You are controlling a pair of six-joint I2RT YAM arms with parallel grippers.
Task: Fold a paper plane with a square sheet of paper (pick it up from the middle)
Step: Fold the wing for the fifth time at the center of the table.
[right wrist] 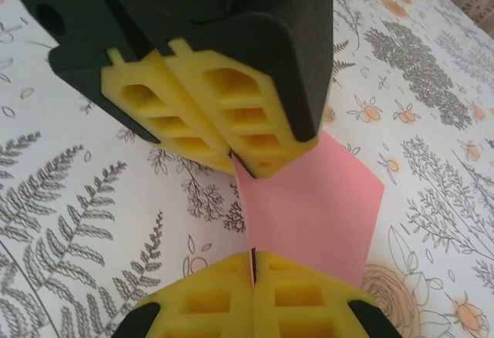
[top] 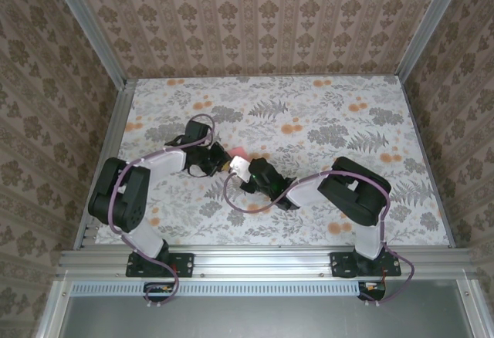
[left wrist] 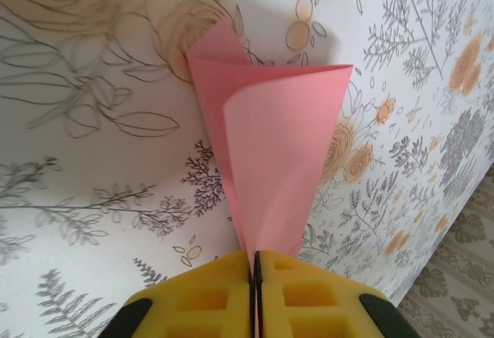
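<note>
The right end effector has its yellow pads pressed together on the near edge of the square sheet of paper. Just beyond it, facing it, the left end effector is likewise closed on the sheet's far edge. The two sit almost nose to nose, so neither arm is nearer: both already hold it. In the right wrist view the pink sheet lies directly ahead between the two grips and spreads off to the right of that line.

From the left wrist, the left end effector pinches a narrow bottom tip, and the paper runs lengthwise straight away from the pads, widening as it goes. It is doubled over in a soft curl, not a pressed crease, and looks lifted off the surface. I judge the next move depends on flattening that curl along this axis.

From above, the sheet sits mid-counter. The counter carries a grey fern and orange flower print. Beyond are wallpapered walls in an aluminium frame.
</note>
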